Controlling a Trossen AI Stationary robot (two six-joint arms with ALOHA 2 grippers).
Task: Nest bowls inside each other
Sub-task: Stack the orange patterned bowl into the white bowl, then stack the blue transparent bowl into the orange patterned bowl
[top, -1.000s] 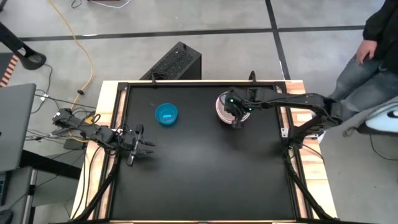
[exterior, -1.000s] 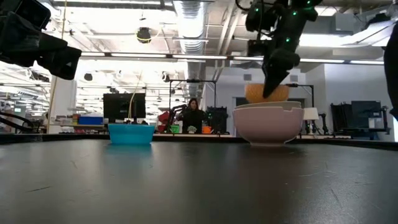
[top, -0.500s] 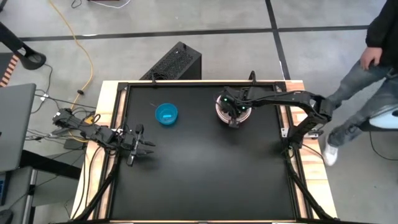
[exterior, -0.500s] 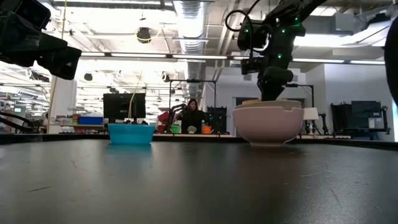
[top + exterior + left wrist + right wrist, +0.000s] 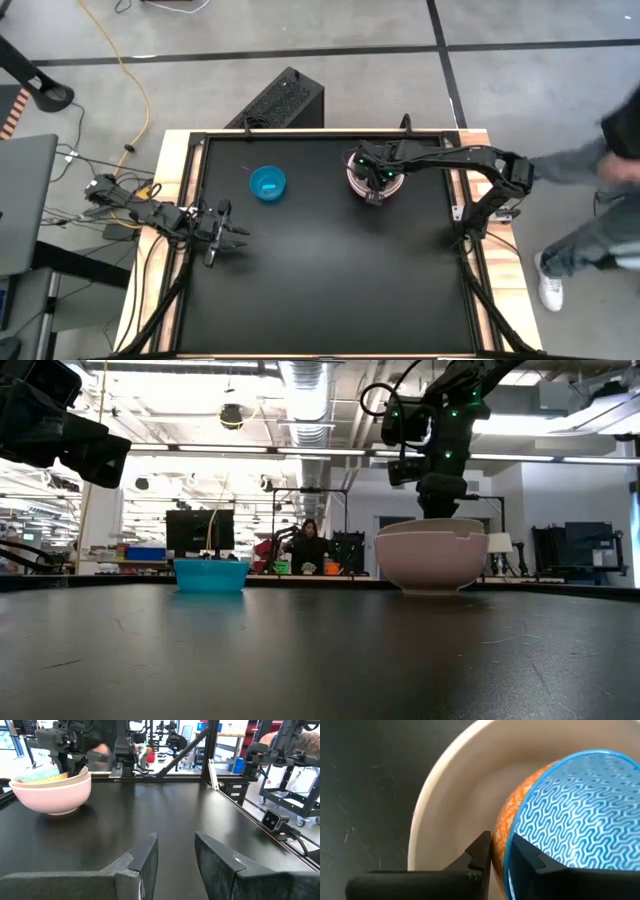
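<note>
A pale pink bowl stands at the table's far right, with a paler bowl nested in it. Inside that sits a bowl that is orange outside and blue-patterned inside. My right gripper points down into the stack. One finger is outside the patterned bowl's wall and one inside, with a narrow gap between them. A small blue bowl rests alone on its base at the far left. My left gripper waits open and level by the left edge. My right gripper comes from above with its fingers on either side of the patterned bowl's rim. I cannot tell whether they touch it. The bowl sits down inside the paler bowl, below the stack's rim in the low view.
A person walks past beyond the table's right edge. A black box lies on the floor past the far edge. Bare black tabletop fills the middle and near half.
My right gripper has come down onto the stack, shifting slightly toward the table's left. The orange bowl, which a second ago showed above the pink bowl's rim, has sunk out of sight inside it.
</note>
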